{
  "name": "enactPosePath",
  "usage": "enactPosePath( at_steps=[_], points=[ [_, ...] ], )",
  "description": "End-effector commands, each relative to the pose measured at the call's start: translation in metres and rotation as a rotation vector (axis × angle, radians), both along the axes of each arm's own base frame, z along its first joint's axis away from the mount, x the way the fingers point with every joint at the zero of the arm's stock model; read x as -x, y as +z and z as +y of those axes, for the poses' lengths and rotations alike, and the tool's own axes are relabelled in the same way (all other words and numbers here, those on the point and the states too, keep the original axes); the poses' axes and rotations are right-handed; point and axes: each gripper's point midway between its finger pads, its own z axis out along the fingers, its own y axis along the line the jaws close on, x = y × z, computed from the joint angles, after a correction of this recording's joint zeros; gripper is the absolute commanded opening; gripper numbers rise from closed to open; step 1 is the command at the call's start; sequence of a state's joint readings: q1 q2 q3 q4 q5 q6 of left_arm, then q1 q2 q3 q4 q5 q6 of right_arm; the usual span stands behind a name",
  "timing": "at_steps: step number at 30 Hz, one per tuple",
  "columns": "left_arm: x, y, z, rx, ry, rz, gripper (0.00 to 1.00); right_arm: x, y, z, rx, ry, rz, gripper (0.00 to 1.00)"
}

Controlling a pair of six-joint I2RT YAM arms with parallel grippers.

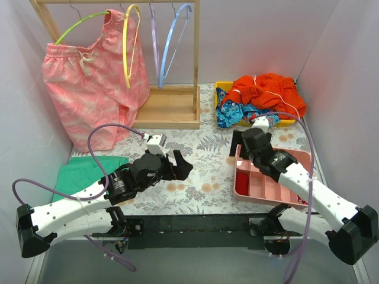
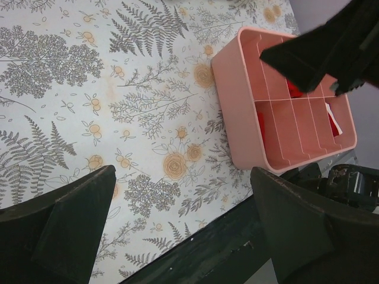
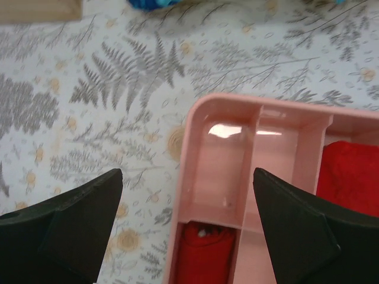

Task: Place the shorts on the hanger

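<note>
Pink tray (image 1: 239, 190); green cloth (image 1: 83, 171); wooden rack (image 1: 172, 111)

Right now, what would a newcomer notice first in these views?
The big pink patterned shorts hanging from the wooden rack at far left, with the bare yellow hanger at their right edge. Then the red-orange shorts heaped at far right, and the pink divided tray under the open right gripper.

Top view bright and even, diffuse light from overhead; only a soft shadow on the floral tablecloth (image 1: 207, 154) under the left arm (image 1: 77, 207), 7 o'clock. Left wrist view sharp on the print. Right wrist view soft, slightly blurred throughout; white glare patch on the pink divided tray (image 3: 186, 171), 2 o'clock off centre.
</note>
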State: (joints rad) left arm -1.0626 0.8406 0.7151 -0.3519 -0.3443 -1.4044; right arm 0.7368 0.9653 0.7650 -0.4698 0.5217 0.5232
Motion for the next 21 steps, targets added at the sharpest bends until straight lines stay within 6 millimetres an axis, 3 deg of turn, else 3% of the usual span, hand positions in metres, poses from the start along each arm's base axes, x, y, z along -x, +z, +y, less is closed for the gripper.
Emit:
enactPosePath(
  at_steps=[1,3,4,5,6,7,8,9,10,11,12,13,15,17,18,19,21],
  points=[
    [-0.002,-0.005,0.002,-0.010,0.021,0.005,0.98,-0.067,0.062,-0.010,-0.087,-0.069,-0.147,0.99],
    [-0.003,-0.009,0.002,-0.024,0.027,0.011,0.98,-0.093,0.081,-0.029,-0.085,-0.141,-0.196,0.99],
    [-0.004,-0.011,0.000,-0.037,0.031,0.023,0.98,-0.106,0.080,-0.032,-0.070,-0.153,-0.191,0.99],
    [-0.005,-0.013,-0.001,-0.047,0.034,0.032,0.98,-0.126,0.107,-0.045,-0.096,-0.200,-0.250,0.99],
    [-0.005,-0.013,-0.002,-0.052,0.032,0.037,0.98,-0.137,0.112,-0.050,-0.101,-0.218,-0.260,0.99],
    [-0.006,-0.015,-0.005,-0.070,0.034,0.051,0.98,-0.153,0.105,-0.053,-0.096,-0.238,-0.237,0.98],
    [-0.007,-0.015,-0.006,-0.074,0.032,0.057,0.98,-0.169,0.121,-0.066,-0.110,-0.283,-0.272,0.98],
    [-0.007,-0.014,-0.007,-0.079,0.034,0.059,0.98,-0.180,0.122,-0.070,-0.116,-0.298,-0.274,0.98],
    [-0.007,-0.013,-0.007,-0.080,0.034,0.063,0.98,-0.196,0.103,-0.071,-0.104,-0.311,-0.229,0.97],
    [-0.008,-0.010,-0.008,-0.074,0.034,0.060,0.98,-0.207,0.101,-0.081,-0.109,-0.337,-0.223,0.95],
    [-0.008,-0.006,-0.009,-0.066,0.033,0.056,0.98,-0.220,0.116,-0.082,-0.125,-0.344,-0.249,0.95],
    [-0.008,-0.003,-0.009,-0.062,0.033,0.050,0.98,-0.234,0.098,-0.085,-0.109,-0.359,-0.215,0.94],
    [-0.008,0.007,-0.008,-0.050,0.029,0.034,0.98,-0.254,0.111,-0.097,-0.088,-0.399,-0.252,0.93],
    [-0.009,0.012,-0.005,-0.053,0.035,0.022,0.98,-0.275,0.093,-0.103,-0.055,-0.413,-0.227,0.93],
    [-0.009,0.017,-0.003,-0.048,0.037,0.011,0.98,-0.286,0.103,-0.105,-0.044,-0.417,-0.253,0.93],
    [-0.009,0.021,-0.002,-0.046,0.036,0.005,0.98,-0.296,0.082,-0.106,-0.023,-0.420,-0.215,0.93],
    [-0.010,0.027,0.000,-0.044,0.043,-0.008,0.98,-0.308,0.072,-0.108,0.008,-0.429,-0.197,0.92]
  ],
)
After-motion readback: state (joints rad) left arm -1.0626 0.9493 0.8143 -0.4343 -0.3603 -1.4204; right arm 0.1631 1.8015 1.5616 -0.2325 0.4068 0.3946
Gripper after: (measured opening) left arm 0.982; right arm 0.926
